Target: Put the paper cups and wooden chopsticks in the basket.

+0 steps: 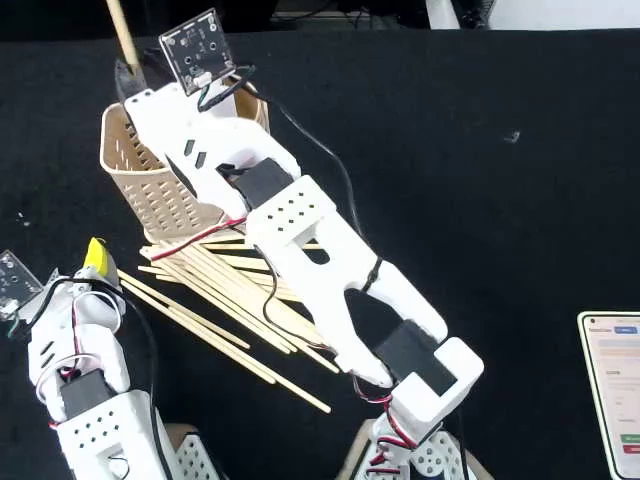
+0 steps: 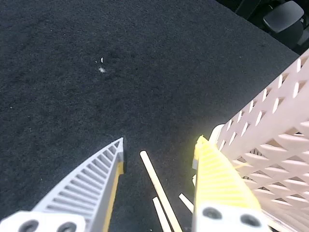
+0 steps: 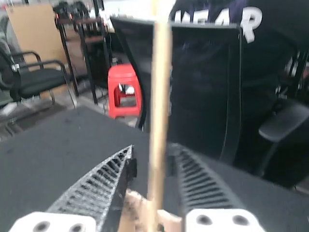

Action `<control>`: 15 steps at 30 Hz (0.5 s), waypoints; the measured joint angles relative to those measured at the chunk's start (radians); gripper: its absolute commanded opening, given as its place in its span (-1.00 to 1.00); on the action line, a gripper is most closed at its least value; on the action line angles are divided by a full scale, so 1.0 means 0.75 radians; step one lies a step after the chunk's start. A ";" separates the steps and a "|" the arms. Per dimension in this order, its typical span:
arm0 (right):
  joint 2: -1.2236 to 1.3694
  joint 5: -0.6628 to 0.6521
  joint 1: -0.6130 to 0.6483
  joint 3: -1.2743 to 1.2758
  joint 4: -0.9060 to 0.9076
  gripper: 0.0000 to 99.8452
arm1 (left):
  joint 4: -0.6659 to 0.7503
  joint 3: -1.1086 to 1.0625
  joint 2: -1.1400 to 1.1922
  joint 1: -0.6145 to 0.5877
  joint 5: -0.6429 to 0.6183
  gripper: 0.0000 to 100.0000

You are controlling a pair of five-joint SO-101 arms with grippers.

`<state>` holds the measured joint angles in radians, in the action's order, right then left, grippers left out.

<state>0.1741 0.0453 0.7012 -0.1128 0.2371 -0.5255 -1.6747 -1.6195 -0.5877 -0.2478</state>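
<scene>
A tan perforated basket stands at the table's back left; its wall is close beside my left gripper. Several wooden chopsticks lie in a loose pile on the black cloth just in front of the basket. My right gripper is over the basket's far rim, partly open around one chopstick that stands upright; in the right wrist view this chopstick rises between the dark fingers. My left gripper hangs open at the pile's left end, with chopstick ends below its gap.
The right arm's white links stretch diagonally across the pile and the basket. A lit tablet lies at the table's right edge. Black cloth covers the whole right half of the table.
</scene>
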 measured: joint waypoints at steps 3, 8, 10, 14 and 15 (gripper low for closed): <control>-0.027 0.000 0.000 0.000 0.080 -0.68 | 0.000 0.000 0.000 0.000 0.002 -0.53; -0.256 0.000 0.000 0.000 0.297 -0.77 | 0.000 0.000 0.000 0.000 0.002 -0.53; -0.368 0.000 0.000 0.000 0.477 -0.78 | 0.000 0.000 0.000 0.000 0.002 -0.53; -0.608 0.000 0.000 0.076 0.933 -0.78 | 0.000 0.000 0.000 0.000 0.002 -0.53; -0.661 0.000 0.000 0.117 1.047 -0.78 | 0.000 0.000 0.000 0.000 0.002 -0.53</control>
<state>-0.3214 0.0453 0.7012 -0.0253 1.0226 -0.5255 -1.6747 -1.6195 -0.5877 -0.2463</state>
